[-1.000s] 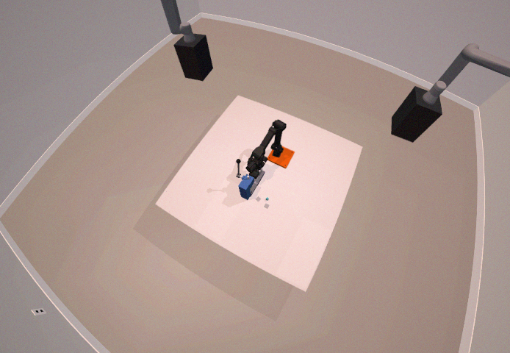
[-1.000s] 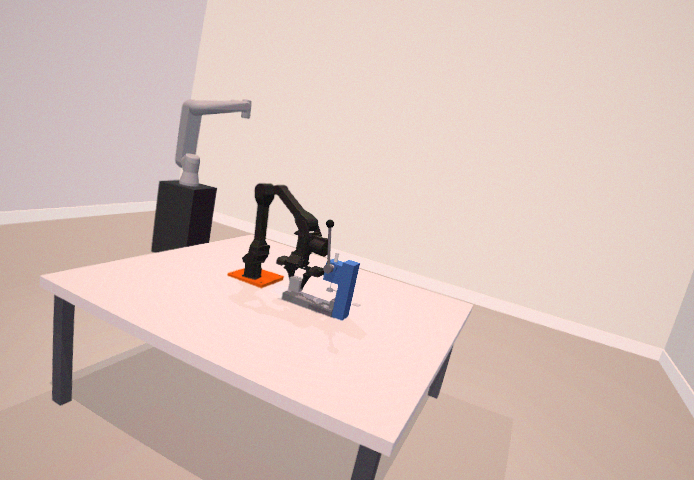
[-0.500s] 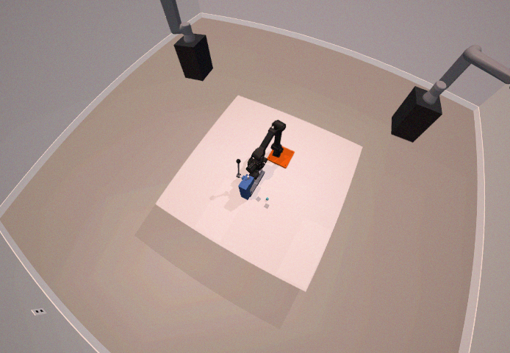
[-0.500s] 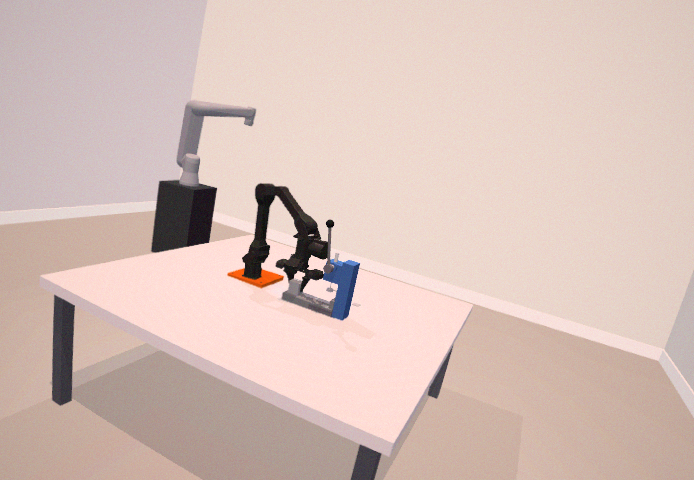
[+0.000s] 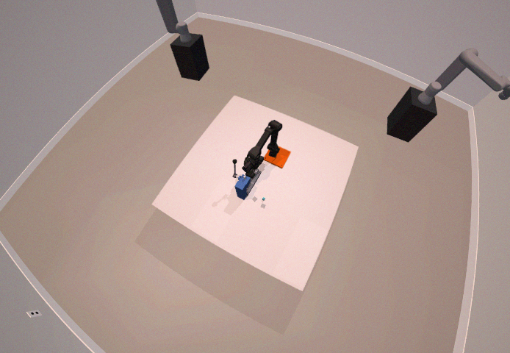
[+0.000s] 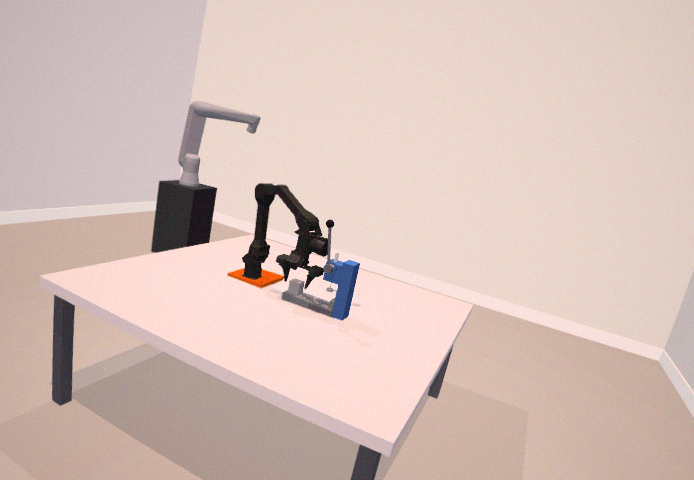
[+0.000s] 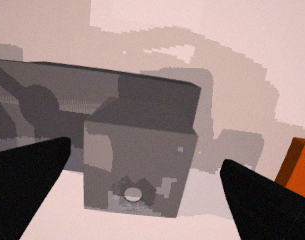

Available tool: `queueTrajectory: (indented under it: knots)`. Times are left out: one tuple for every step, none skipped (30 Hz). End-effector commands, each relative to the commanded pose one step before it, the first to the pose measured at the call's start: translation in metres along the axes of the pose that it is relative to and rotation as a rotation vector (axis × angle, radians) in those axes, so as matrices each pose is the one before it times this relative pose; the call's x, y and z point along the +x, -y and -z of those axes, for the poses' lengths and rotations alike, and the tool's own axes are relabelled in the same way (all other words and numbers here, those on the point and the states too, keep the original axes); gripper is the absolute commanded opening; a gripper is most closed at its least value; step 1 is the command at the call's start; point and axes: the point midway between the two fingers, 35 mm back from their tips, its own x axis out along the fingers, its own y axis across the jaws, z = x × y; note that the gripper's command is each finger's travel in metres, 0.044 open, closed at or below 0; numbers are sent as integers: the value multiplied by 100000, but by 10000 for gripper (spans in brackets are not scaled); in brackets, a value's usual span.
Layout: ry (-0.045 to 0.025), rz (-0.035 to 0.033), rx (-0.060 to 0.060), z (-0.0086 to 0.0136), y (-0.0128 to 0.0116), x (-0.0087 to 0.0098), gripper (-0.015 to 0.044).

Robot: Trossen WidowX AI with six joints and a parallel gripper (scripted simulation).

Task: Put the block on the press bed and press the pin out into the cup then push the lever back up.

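The grey block [image 6: 295,286] [image 7: 137,172] stands on the end of the press bed [image 6: 319,305] [image 7: 164,92] nearest the arm's base, away from the punch [image 6: 330,289]. A pale round spot [image 7: 133,194] shows on the block's face, probably the pin end. My gripper [image 6: 297,282] [image 7: 147,156] is open, with one finger on each side of the block and visible gaps to both. The blue press frame [image 5: 242,187] [image 6: 347,288] stands at the bed's other end. The lever's black knob [image 5: 234,161] [image 6: 330,223] is up. The cup cannot be made out.
The arm's orange base plate [image 5: 281,159] [image 6: 261,280] [image 7: 293,167] lies behind the bed's open end. A tiny teal object [image 5: 263,198] and a small grey square [image 5: 262,206] are beside the press on the table [image 5: 306,245]. Two grey arms on black pedestals stand beyond the table.
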Motion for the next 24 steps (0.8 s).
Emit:
queueTrajectory:
  knots:
    - [408, -2787, 529, -42, -298, -2682, 440]
    - [0, 0, 0, 0, 0, 0, 440]
    - [0, 0, 0, 0, 0, 0, 440]
    - [5, -16, -15, -5, -27, -169, 414]
    - [11, -32, -32, -11, -51, -348, 387]
    - [17, -50, -50, -15, -72, -553, 361]
    - [20, -57, -60, -15, -70, -655, 335]
    - [24, -66, -72, -14, -61, -789, 309]
    - [28, -77, -87, -11, -42, -955, 282]
    - [32, -86, -103, -5, -4, -1135, 256]
    - [28, -74, -93, 3, 39, -1025, 230]
    - [17, -43, -57, 5, 44, -626, 204]
    - [6, -14, -19, 2, 18, -208, 177]
    - [0, 0, 0, 0, 0, 0, 151]
    - [0, 0, 0, 0, 0, 0, 125]
    - [0, 0, 0, 0, 0, 0, 99]
    - [0, 0, 0, 0, 0, 0, 72]
    - [0, 0, 0, 0, 0, 0, 46]
    - [0, 0, 0, 0, 0, 0, 30]
    - [0, 0, 0, 0, 0, 0, 30]
    - [0, 0, 0, 0, 0, 0, 30]
    - [0, 0, 0, 0, 0, 0, 30]
    - [0, 0, 0, 0, 0, 0, 30]
    - [0, 0, 0, 0, 0, 0, 30]
